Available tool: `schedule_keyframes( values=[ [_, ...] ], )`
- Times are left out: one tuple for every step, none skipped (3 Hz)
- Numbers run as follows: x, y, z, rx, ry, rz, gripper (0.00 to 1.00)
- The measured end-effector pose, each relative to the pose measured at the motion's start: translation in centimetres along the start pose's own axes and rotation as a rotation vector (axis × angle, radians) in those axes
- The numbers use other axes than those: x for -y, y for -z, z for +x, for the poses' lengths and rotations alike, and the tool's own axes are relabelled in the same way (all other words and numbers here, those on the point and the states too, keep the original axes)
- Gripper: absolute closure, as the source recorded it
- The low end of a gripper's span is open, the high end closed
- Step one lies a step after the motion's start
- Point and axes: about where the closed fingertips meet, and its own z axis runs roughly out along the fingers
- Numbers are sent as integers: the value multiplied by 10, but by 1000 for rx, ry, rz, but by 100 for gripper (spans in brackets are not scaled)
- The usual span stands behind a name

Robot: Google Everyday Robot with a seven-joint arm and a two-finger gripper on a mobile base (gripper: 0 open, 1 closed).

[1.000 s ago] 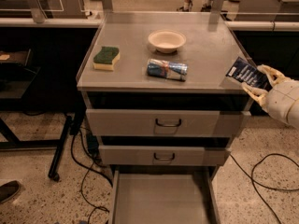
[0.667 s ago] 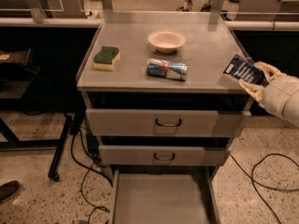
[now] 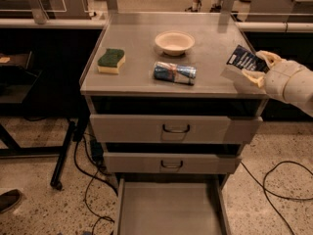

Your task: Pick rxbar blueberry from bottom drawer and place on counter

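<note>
The rxbar blueberry [image 3: 244,59], a small flat navy wrapper with white lettering, is held tilted over the right edge of the counter [image 3: 142,77]. My gripper [image 3: 260,67] comes in from the right and is shut on the bar's right end, its pale fingers [image 3: 268,58] above and below it. The bar hangs just above the counter's surface; whether it touches is unclear. The bottom drawer [image 3: 168,212] is pulled open below, its grey floor bare.
On the counter lie a green-and-yellow sponge [image 3: 111,60] at left, a shiny blue-silver cylindrical packet [image 3: 174,73] in the middle, and a cream bowl [image 3: 174,42] behind it. Two upper drawers with loop handles are shut. Cables trail on the floor at both sides.
My gripper has carried the bar a little to the left and up, further in over the counter's right edge. Nothing else has moved.
</note>
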Motion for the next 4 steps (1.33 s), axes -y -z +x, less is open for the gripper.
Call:
schedule_keyframes(
  values=[
    [8, -23, 4, -8, -3, -35, 100],
    [12, -39, 14, -25, -6, -81, 100],
    [9, -44, 22, -37, -14, -110, 100],
    [-3, -44, 29, -42, -42, -174, 100]
  ],
)
